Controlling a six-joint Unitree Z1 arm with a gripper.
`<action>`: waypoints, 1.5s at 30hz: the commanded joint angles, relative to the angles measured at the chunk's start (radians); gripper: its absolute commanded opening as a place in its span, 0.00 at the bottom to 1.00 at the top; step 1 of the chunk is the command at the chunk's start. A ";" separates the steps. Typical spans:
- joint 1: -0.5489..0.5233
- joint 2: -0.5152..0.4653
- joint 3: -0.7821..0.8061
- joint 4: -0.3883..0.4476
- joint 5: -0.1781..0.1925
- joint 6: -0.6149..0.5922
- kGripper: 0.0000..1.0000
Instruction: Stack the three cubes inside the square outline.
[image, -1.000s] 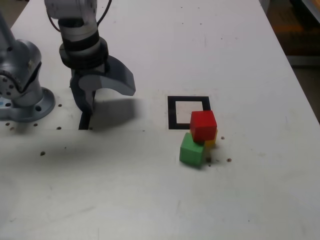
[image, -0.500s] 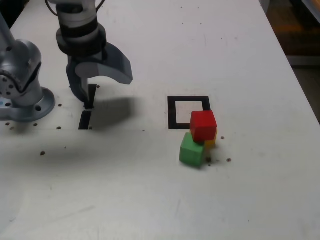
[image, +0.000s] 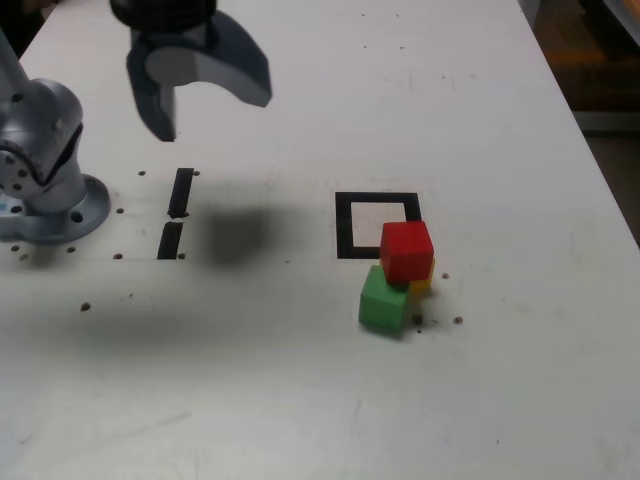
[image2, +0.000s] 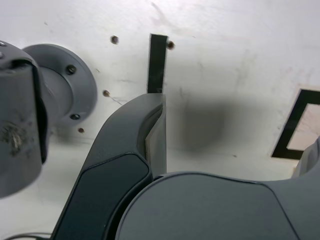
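The red cube (image: 407, 250) sits on the yellow cube (image: 425, 279), which shows only as a sliver beneath it. Touching them on the near side, the green cube (image: 383, 300) rests on the table. The red cube overlaps the near right corner of the square outline (image: 348, 225), whose white centre holds nothing. In the wrist view a corner of the square outline (image2: 292, 127) shows at the picture's edge. My gripper (image: 205, 112) hangs open and holds nothing, high above the table at the exterior view's far left, well apart from the cubes. One dark finger (image2: 150, 130) shows low in the wrist view.
Two short black tape strips (image: 182, 190) (image: 171, 240) lie below the gripper, one seen as the strip (image2: 157, 62) in the wrist view. The arm's grey base (image: 40, 190) stands at the exterior view's left. The table edge runs along that view's right side.
The open gripper has risen from the tape strips almost straight up, its shadow spreading on the table. The cubes have not moved.
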 joint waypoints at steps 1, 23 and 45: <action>0.000 0.026 -0.056 0.023 -0.007 0.009 0.99; -0.072 0.299 -0.556 0.196 -0.065 0.053 0.99; -0.216 0.505 -0.700 0.192 -0.113 0.115 1.00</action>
